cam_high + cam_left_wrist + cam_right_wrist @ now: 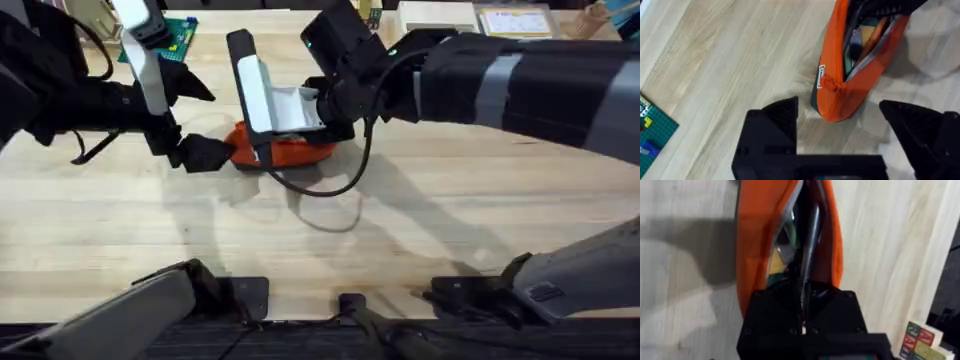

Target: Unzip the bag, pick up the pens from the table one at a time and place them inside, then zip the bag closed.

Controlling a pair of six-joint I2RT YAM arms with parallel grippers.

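The orange bag [300, 152] lies unzipped on the table [420, 230] at mid-back. In the left wrist view its near end [837, 90] sits between the spread fingers of my left gripper [840, 120], which is open and not touching the bag; colourful contents show through the opening. My left gripper [205, 153] is at the bag's left end. My right gripper [805, 310] hangs directly above the bag [752, 245], shut on a dark slim pen [810, 240] whose far end reaches down into the open mouth. From overhead the right gripper [265, 148] covers the bag's middle.
A green baseplate [172, 38] lies at the back left, close behind the left arm, and appears as the green baseplate [652, 132] in the left wrist view. Small coloured blocks [920, 340] sit near the table's edge. Flat boxes [515, 20] stand at the back right. Bare wood stretches in front of the bag.
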